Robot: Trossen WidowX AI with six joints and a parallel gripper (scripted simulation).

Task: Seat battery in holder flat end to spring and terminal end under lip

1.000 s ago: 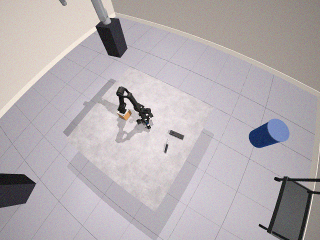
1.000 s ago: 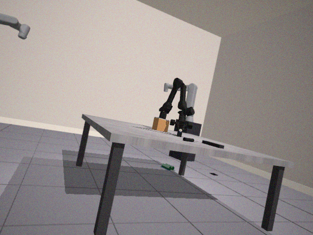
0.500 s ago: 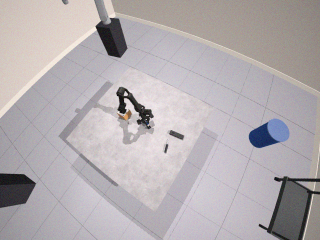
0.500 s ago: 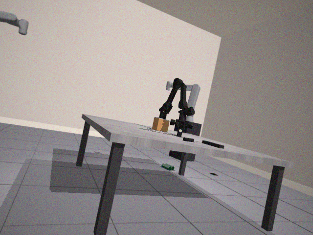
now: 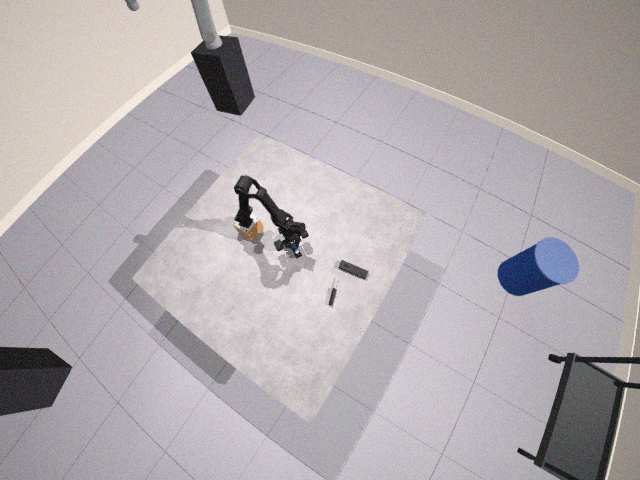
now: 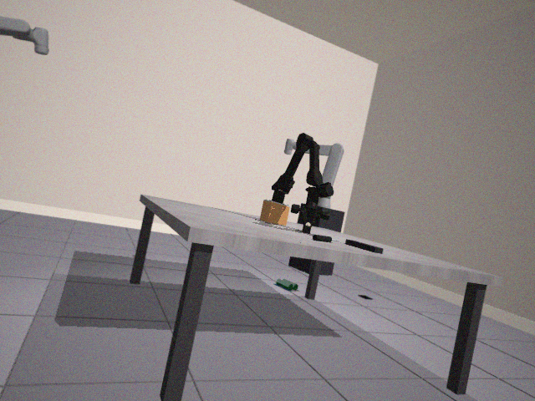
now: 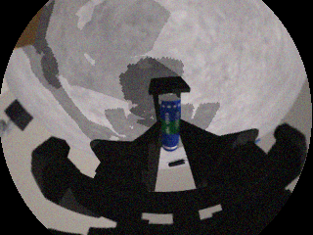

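The blue battery with a green band is between the fingers of my gripper, which is shut on it. Its pale far end lies close to the raised end wall of the black holder. In the exterior view the pale round end of the battery shows just above the holder. The battery and fingers hide most of the holder, including the spring. I cannot tell whether the battery lies fully down or under the lip.
On the table lie a long black block and a thin tool with a black handle. The orange block is at the arm's base.
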